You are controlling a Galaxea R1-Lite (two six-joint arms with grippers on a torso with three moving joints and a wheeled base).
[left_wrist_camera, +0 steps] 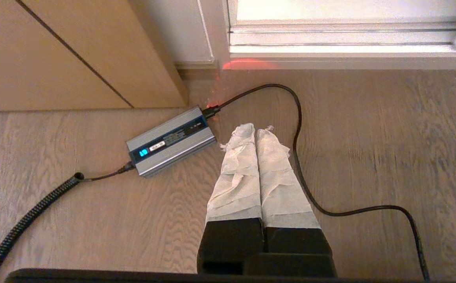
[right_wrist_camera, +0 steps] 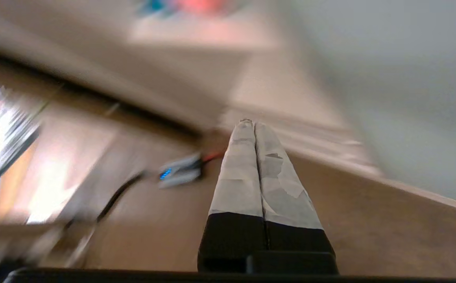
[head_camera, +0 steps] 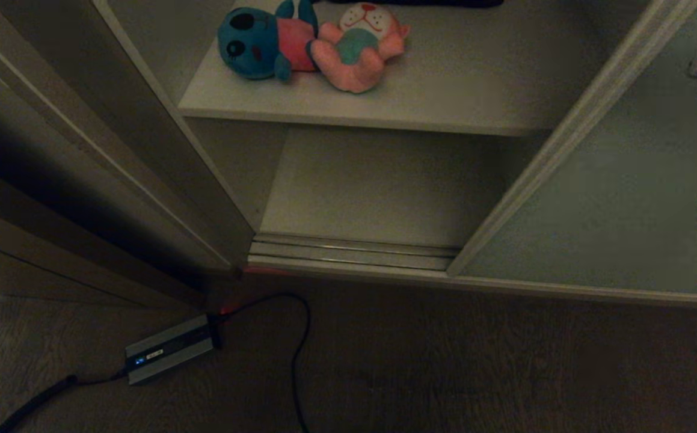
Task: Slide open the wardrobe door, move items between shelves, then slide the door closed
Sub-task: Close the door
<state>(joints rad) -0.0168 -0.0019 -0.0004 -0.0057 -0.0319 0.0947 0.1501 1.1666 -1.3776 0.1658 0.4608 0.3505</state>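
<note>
The wardrobe stands open in the head view, its pale grey-green sliding door [head_camera: 625, 198] pushed to the right. Two plush toys lie side by side on the upper shelf [head_camera: 444, 108]: a teal-blue one [head_camera: 258, 39] and a pink one [head_camera: 363, 45]. Beneath them is the lower shelf [head_camera: 378, 186], bare. Only the tip of my right gripper shows in the head view. My left gripper [left_wrist_camera: 255, 127] hangs shut and empty over the floor by the charger. In its own view my right gripper [right_wrist_camera: 251, 122] is shut and empty, pointing at the wardrobe's bottom track, with the door [right_wrist_camera: 408, 78] to one side.
A grey charger box [head_camera: 168, 347] with a lit blue display lies on the wood floor, with a black cable [head_camera: 300, 343] looping from it. The brown wooden side panel [head_camera: 53, 180] stands at the left. A dark folded cloth [head_camera: 420, 3] lies at the shelf's back.
</note>
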